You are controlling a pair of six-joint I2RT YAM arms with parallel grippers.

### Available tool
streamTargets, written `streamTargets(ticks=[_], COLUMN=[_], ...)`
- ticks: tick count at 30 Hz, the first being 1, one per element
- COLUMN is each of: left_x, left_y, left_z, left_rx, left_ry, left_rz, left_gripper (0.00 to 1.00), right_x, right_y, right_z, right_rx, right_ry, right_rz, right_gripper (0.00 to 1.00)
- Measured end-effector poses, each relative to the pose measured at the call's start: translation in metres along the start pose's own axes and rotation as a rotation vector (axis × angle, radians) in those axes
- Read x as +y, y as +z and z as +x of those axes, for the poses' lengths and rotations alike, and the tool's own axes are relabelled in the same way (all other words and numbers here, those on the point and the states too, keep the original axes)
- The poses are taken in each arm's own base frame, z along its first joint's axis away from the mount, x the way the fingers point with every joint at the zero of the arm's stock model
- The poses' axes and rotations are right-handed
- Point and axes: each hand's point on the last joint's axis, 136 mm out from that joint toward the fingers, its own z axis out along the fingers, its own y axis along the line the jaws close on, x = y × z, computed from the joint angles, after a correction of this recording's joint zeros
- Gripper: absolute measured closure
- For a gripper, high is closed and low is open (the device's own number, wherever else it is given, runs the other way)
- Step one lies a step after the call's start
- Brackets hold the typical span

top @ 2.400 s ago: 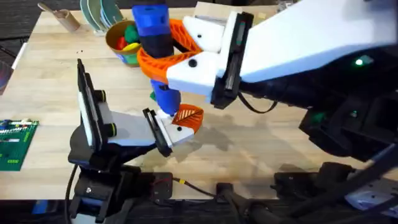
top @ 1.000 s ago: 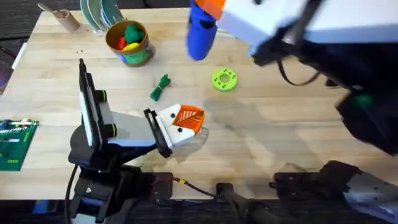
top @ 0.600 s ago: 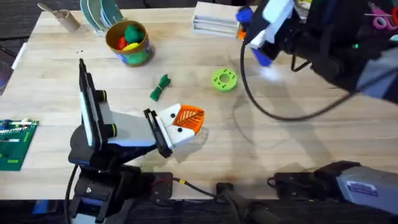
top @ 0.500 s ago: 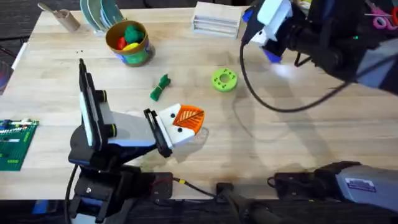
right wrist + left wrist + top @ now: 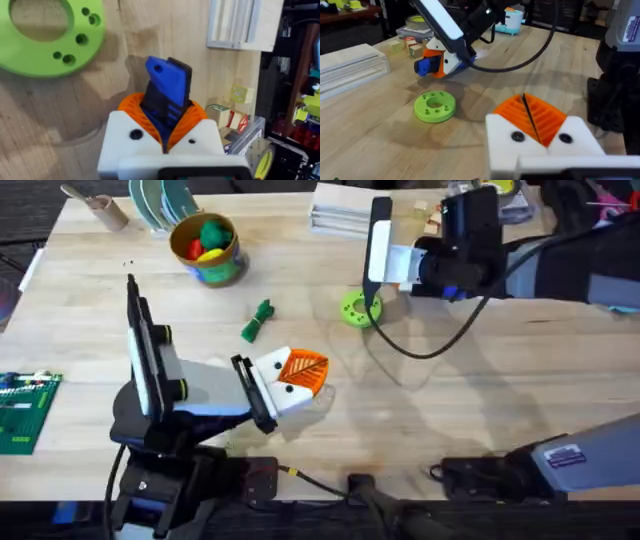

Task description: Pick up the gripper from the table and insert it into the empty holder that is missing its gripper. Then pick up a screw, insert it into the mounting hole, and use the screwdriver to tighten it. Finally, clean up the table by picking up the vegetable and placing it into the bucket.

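Nearest the bases, the left gripper [image 5: 300, 375] rests low over the table, orange pads pressed together, nothing between them. Just past it lies the vegetable [image 5: 259, 319]. Farther out, the right gripper [image 5: 165, 120] clamps the blue screwdriver [image 5: 167, 92] — beside the green disc [image 5: 360, 309]. The bucket [image 5: 207, 246] stands at the far left.

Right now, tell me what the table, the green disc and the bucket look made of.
Table: wood or wood laminate, pale plank grain, matte.
Green disc: likely moulded or printed plastic, uniform lime colour, drilled holes.
Bucket: unclear, perhaps printed tin or plastic, with a glossy yellow rim.
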Motion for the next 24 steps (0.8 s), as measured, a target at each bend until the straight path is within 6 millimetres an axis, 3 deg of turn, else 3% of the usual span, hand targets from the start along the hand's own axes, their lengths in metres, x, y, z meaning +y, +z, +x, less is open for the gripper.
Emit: streamTargets(ticks=[3,5,7,11,19,20,22,24], left_x=[0.000,0.000,0.000,0.000,0.000,0.000,0.000,0.000], left_y=[0.000,0.000,0.000,0.000,0.000,0.000,0.000,0.000], left_z=[0.000,0.000,0.000,0.000,0.000,0.000,0.000,0.000], left_rx=[0.000,0.000,0.000,0.000,0.000,0.000,0.000,0.000], left_ry=[0.000,0.000,0.000,0.000,0.000,0.001,0.006,0.007], left_rz=[0.000,0.000,0.000,0.000,0.000,0.000,0.000,0.000], left_gripper=[0.997,0.997,0.997,0.997,0.997,0.962,0.792,0.499], right_x=[0.005,0.007,0.008,-0.003,-0.001,-0.003,-0.012,-0.025], right_y=[0.005,0.005,0.005,0.004,-0.001,-0.005,-0.015,-0.029], right_z=[-0.001,-0.002,-0.002,-0.005,-0.021,-0.025,-0.033,-0.040], right_rx=[0.003,0.003,0.003,-0.002,-0.024,-0.033,-0.057,-0.086], right_ry=[-0.015,-0.015,-0.006,0.000,0.135,0.160,0.220,0.301], right_rz=[-0.014,-0.020,-0.024,0.011,0.001,0.009,0.035,0.072], right_gripper=[0.962,0.834,0.613,0.051,0.010,0.010,0.010,0.010])
